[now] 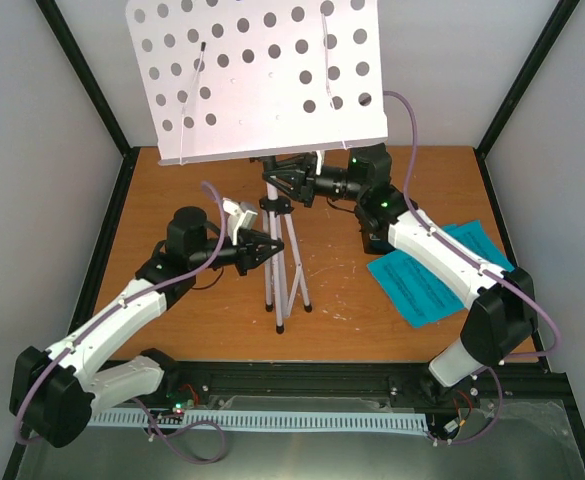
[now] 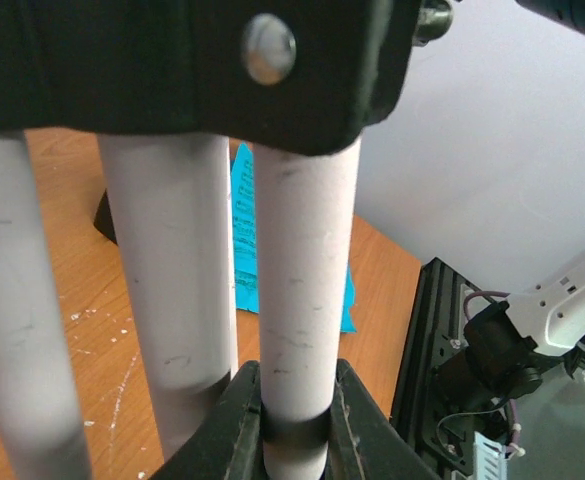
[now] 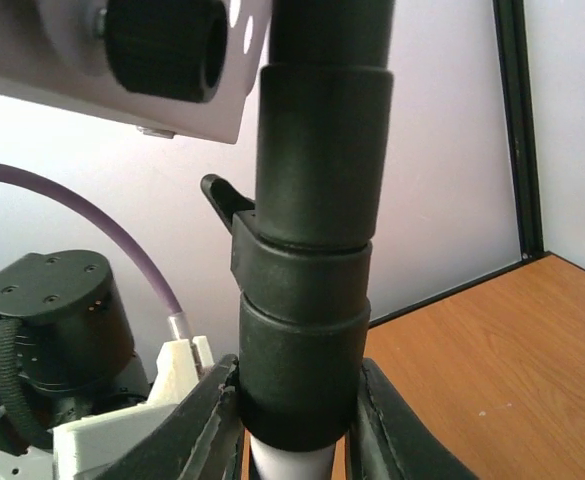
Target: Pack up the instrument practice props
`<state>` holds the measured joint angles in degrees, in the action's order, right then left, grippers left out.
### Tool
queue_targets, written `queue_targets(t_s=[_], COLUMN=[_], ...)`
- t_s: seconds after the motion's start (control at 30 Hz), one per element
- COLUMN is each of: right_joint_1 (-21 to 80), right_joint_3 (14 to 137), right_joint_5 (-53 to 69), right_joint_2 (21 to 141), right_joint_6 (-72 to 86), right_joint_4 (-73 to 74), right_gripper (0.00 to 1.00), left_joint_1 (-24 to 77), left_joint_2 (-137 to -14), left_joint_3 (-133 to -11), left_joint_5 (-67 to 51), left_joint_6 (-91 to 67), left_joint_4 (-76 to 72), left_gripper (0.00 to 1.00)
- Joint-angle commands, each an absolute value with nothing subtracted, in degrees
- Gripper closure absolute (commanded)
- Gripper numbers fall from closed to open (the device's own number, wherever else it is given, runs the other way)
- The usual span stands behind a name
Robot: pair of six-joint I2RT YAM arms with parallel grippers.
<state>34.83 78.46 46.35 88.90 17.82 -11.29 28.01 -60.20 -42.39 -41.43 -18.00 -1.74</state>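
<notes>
I have the stand upright in the middle of the table, its punched desk tilted toward the overhead camera and its legs down on the wood. My left gripper is closed narrow on one white leg, a finger pressed to each side of the tube. In the wrist view, two more white tubes stand just beside it on the left. My right gripper is clamped on the black collar of the centre pole, just under the desk, and a small lever juts from the collar above the fingers. The cyan pages lie flat on the table at right, partly beneath my right arm and apart from the stand's feet.
</notes>
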Motion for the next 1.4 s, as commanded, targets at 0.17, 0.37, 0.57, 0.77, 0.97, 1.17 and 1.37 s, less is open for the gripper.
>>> queue_targets(t_s=[0.17,0.37,0.57,0.77,0.97,1.17,1.37], right_joint_1=[39.97,40.62,40.62,40.65,40.53,40.34,40.10], right_joint_3=[72.98,66.53,63.43,59.47,56.39,55.94,55.76], right_joint_5=[47.97,36.42,28.10,25.72,22.49,20.55,18.48], right_joint_2=[86.00,85.80,87.97,91.92,97.29,102.12,105.73], right_joint_6=[20.91,29.21,35.04,36.86,34.03,33.07,29.47], right_joint_4=[-12.65,-13.44,-13.53,-20.23,-28.07,-31.26,-30.15], right_gripper=[0.97,0.97,0.97,0.97,0.97,0.97,0.97], left_joint_1=[26.63,26.63,26.52,26.27,26.28,26.19,26.19], left_joint_2=[-56.45,-59.00,-63.52,-67.91,-73.03,-78.56,-82.37], left_joint_3=[-51.97,-47.16,-45.85,-41.48,-39.39,-39.44,-38.47], left_joint_5=[-35.13,-36.12,-36.07,-35.94,-34.44,-33.03,-32.18], left_joint_6=[-28.32,-39.97,-43.68,-45.74,-44.02,-40.89,-39.30], left_joint_4=[-10.87,-16.21,-16.38,-19.98,-21.64,-20.95,-20.36], left_gripper=[1.00,1.00,1.00,1.00,1.00,1.00,1.00])
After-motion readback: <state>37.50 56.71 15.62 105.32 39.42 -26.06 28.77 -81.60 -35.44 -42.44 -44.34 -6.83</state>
